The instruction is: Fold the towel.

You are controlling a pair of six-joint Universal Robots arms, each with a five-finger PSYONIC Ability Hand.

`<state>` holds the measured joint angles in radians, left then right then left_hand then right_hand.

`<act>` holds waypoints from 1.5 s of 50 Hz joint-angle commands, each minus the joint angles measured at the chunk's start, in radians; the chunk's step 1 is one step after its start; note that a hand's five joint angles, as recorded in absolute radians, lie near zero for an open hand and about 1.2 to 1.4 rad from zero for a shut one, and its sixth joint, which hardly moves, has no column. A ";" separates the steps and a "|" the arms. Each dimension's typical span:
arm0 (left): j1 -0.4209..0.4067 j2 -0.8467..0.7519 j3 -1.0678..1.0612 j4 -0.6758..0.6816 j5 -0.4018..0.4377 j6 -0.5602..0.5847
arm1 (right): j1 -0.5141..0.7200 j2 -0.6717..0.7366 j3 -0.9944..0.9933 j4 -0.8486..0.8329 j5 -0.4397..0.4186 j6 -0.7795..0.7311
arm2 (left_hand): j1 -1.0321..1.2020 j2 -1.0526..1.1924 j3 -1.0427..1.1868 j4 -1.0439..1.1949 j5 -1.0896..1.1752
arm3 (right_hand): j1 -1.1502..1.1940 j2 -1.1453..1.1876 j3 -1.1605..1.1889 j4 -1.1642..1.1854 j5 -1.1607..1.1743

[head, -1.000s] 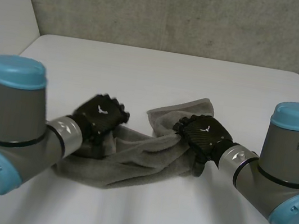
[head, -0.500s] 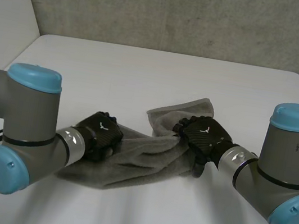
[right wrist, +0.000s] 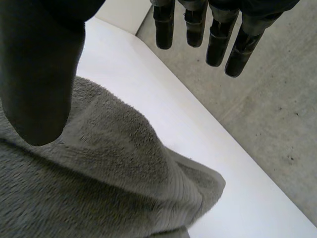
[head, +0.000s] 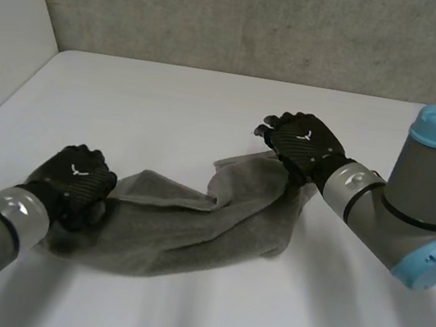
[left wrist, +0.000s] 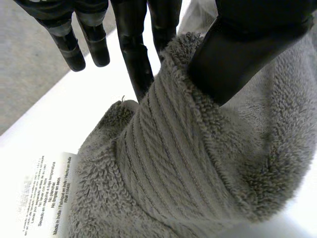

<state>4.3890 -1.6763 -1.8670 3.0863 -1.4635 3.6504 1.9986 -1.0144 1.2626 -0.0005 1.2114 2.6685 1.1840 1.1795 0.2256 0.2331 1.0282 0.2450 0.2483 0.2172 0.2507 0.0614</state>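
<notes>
Head view: the grey towel (head: pixel 183 228) lies bunched in a long band on the white table (head: pixel 211 104), stretched between the 2 hands. The left hand (head: pixel 78 183) sits at the band's near end, on the robot's left side. The right hand (head: pixel 300 143) is at the far end, where a corner of cloth rises up to its underside.

Left wrist view: the thumb of the left hand (left wrist: pixel 237 54) presses into a thick fold of the towel (left wrist: pixel 188 173). 2 fingers (left wrist: pixel 133 54) run down behind that same fold, so the cloth's ribbed edge is pinched between them. The other fingers hang straight and free beside it. A white printed label (left wrist: pixel 47 193) shows on the towel just beyond the fingertips.

Right wrist view: the fingers (right wrist: pixel 218 39) of the right hand (right wrist: pixel 39 74) are straight, set well apart from the thumb and clear of the cloth. The towel (right wrist: pixel 109 168) lies under the palm against the thumb tip, and I see no pinch on it.
</notes>
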 commanded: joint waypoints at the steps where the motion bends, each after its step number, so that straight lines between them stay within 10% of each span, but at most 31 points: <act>1: 0.004 0.127 -0.081 0.026 0.002 -0.073 | 0.008 0.097 -0.086 0.005 -0.029 0.002 | -0.002 0.003 -0.051 -0.059 -0.020 | -0.070 -0.074 -0.043 -0.076 -0.061; 29: 0.030 0.250 -0.244 0.069 0.003 -0.081 | 0.115 0.310 -0.273 0.109 -0.213 0.013 | -0.002 0.003 -0.051 -0.059 -0.020 | 0.316 0.312 -0.043 -0.076 0.325; 40: 0.080 0.250 -0.236 0.077 0.006 -0.081 | 0.112 0.267 -0.258 0.112 -0.196 -0.009 | 0.007 0.012 -0.051 -0.059 -0.012 | 1.151 1.148 -0.043 -0.076 1.160; 60: 0.098 0.175 -0.205 0.083 0.109 -0.085 | -0.012 -0.190 0.428 0.114 -0.089 -0.137 | 0.001 0.006 -0.051 -0.059 -0.017 | 1.151 1.148 -0.043 -0.076 1.160; 65: 0.087 0.164 -0.211 0.091 0.109 -0.085 | -0.023 -0.191 0.408 0.172 -0.082 -0.142 | 0.001 0.006 -0.051 -0.059 -0.017 | 0.338 0.334 -0.043 -0.076 0.347; 75: 0.086 0.159 -0.221 0.097 0.109 -0.087 | -0.034 -0.222 0.360 0.068 -0.095 -0.142 | -0.002 0.003 -0.051 -0.059 -0.020 | -0.040 -0.043 -0.043 -0.076 -0.031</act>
<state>4.4748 -1.5180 -2.0835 3.1805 -1.3551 3.5645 1.9683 -1.2284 1.6442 0.1361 1.1216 2.5287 1.1838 1.1794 0.2256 0.2331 1.0276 0.3371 0.3344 0.2172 0.2507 0.1091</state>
